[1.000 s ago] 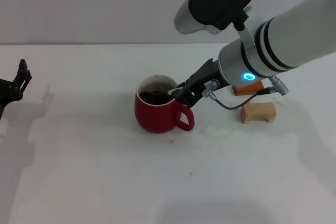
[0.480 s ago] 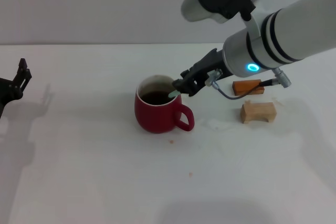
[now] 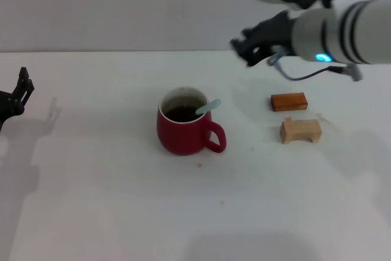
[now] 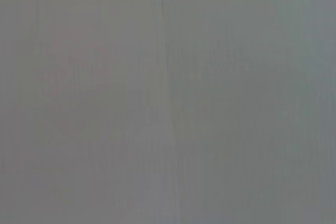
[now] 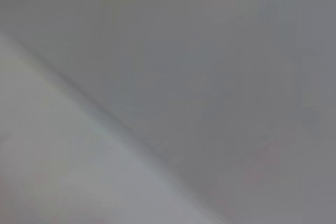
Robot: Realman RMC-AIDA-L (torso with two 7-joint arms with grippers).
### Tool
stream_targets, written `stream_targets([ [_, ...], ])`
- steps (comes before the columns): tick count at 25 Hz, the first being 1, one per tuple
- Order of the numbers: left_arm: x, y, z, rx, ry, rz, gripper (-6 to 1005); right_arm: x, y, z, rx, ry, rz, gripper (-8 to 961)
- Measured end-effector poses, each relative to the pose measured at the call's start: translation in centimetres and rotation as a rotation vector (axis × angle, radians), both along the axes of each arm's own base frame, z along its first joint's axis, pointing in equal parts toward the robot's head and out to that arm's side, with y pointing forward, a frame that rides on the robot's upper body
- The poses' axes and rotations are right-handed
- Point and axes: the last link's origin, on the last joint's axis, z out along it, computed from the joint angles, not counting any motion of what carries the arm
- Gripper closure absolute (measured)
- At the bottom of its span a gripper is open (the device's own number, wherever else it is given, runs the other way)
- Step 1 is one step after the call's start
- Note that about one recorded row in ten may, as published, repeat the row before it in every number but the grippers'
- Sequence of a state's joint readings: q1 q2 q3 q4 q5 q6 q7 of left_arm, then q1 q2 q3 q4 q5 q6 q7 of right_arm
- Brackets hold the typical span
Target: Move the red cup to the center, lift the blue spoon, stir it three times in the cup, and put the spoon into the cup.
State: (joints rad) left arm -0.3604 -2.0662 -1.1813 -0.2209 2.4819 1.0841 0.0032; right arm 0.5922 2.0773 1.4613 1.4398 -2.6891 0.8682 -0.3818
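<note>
My left gripper (image 3: 17,93) sits parked at the table's (image 3: 110,212) left edge, jaws unreadable. Centre: the red cup (image 3: 183,123) holds the blue spoon (image 3: 208,107), handle leaning rightward. My right gripper (image 3: 247,50) hangs above, empty, jaws unreadable

Probably a lab test bench: bare white table (image 3: 110,212), plain grey wall (image 3: 110,4), nothing homely.

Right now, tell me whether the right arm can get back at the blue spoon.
Probably yes. The blue spoon leans in the red cup, handle above the rim on the right. The right pincer hangs above and beyond it, with nothing between them.
</note>
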Motion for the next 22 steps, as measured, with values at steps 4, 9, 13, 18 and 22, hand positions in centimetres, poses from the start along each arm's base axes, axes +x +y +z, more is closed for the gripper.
stream_targets([
  [4, 0.0, -0.1, 0.0, 0.002, 0.000, 0.001, 151, 1.2, -0.6, 1.8, 0.190, 0.067, 0.102, 720],
  [9, -0.1, -0.1, 0.0, 0.002, 0.000, 0.002, 152, 4.6, -3.1, 4.5, 0.471, 0.197, 0.203, 720],
  [13, -0.5, -0.5, 0.3, 0.017, -0.006, 0.017, 152, 9.9, -6.7, 6.0, 0.712, 0.274, 0.225, 720],
  [18, -0.7, -0.5, 0.6, 0.031, -0.011, 0.024, 152, 14.1, -10.0, 5.9, 0.894, 0.331, 0.243, 720],
  [22, -0.6, -0.5, 0.6, 0.035, -0.019, 0.025, 152, 18.6, -12.7, 6.1, 1.060, 0.367, 0.166, 720],
])
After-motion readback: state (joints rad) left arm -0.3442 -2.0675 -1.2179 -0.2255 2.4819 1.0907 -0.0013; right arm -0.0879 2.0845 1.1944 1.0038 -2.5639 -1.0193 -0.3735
